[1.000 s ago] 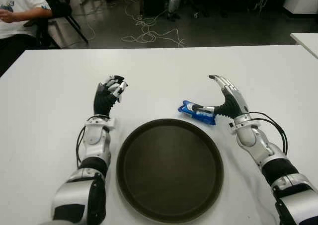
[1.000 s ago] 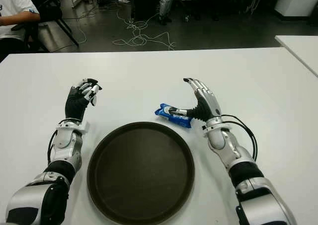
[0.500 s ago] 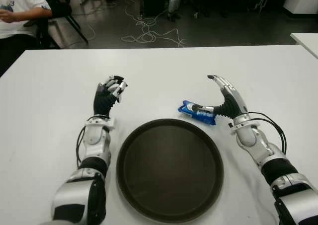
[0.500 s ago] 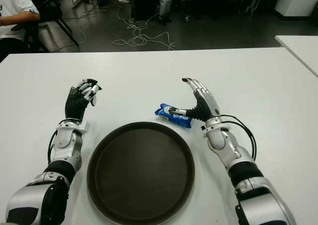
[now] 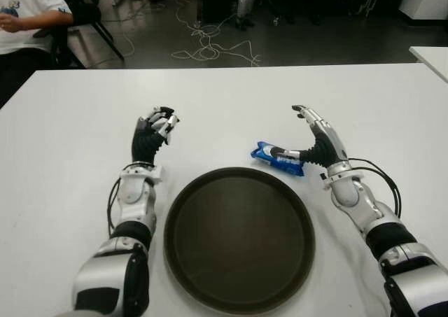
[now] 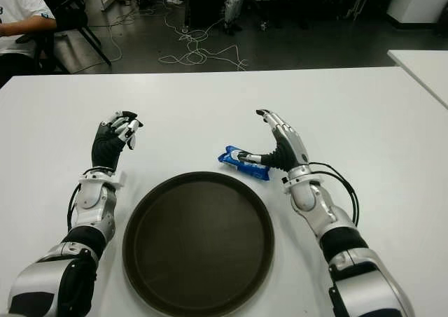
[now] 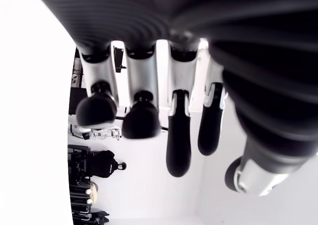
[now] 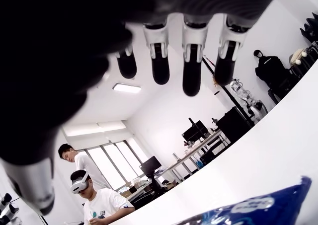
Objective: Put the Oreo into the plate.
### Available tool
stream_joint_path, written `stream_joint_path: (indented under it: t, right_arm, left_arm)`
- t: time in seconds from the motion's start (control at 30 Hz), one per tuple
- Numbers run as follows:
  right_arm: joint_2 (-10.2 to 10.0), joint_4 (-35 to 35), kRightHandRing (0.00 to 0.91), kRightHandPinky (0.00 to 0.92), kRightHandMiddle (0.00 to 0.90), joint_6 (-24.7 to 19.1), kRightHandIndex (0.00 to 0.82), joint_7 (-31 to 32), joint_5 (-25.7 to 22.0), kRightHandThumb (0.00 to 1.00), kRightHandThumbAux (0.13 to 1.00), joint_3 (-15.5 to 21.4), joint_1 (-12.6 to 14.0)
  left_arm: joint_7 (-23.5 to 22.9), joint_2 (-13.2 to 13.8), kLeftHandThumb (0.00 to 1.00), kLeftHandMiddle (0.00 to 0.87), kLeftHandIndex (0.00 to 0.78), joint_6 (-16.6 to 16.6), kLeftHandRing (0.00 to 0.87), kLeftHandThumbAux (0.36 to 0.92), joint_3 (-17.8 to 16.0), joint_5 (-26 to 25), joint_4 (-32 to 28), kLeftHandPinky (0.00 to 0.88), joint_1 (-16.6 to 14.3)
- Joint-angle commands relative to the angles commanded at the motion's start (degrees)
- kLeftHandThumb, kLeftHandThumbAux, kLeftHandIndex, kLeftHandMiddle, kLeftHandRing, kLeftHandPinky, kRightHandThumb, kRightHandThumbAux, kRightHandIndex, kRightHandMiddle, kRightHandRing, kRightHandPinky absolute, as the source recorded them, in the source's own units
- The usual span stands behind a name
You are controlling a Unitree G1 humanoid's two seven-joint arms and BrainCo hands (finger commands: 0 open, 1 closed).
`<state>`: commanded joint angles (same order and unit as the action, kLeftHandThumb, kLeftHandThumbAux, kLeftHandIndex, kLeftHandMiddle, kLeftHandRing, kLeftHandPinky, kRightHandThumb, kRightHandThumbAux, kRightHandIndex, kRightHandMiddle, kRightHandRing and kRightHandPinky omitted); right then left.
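The Oreo (image 5: 277, 157), a small blue packet, lies on the white table (image 5: 231, 100) just beyond the far right rim of the dark round plate (image 5: 238, 241). My right hand (image 5: 297, 131) stands right beside the packet on its right, fingers spread and arched above it. Its thumb reaches across the packet's top; I cannot tell whether it presses on it. In the right wrist view the packet (image 8: 258, 210) shows below the extended fingers (image 8: 191, 61), which hold nothing. My left hand (image 5: 158, 123) shows left of the plate, fingers loosely bent and holding nothing.
A person in a white shirt (image 5: 24, 16) sits beyond the table's far left corner. Cables (image 5: 210, 47) lie on the floor behind the table. Another white table's corner (image 5: 430, 54) shows at far right.
My right hand has edged slightly left toward the packet. The Oreo, the plate and my left hand have not moved.
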<state>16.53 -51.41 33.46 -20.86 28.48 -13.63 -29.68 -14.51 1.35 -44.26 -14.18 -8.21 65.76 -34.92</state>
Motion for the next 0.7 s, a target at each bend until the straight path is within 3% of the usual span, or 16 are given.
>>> stream_joint_path:
  t: [0.3, 0.7]
  right_arm:
    - [0.47, 0.81, 0.201, 0.22, 0.179, -3.16, 0.132, 2.03, 2.62, 0.0, 0.729, -2.35, -0.79]
    - [2.54, 9.29, 0.198, 0.213, 0.18, -11.22, 0.127, 7.74, 6.46, 0.0, 0.747, -5.02, 0.45]
  left_arm:
    - [-0.18, 0.33, 0.859, 0.523, 0.417, 0.39, 0.794, 0.661, 0.04, 0.14, 0.2, 0.8, -0.17]
    - [-0.23, 0.52, 0.858, 0.524, 0.414, 0.55, 0.808, 0.662, 0.03, 0.31, 0.25, 0.804, -0.12]
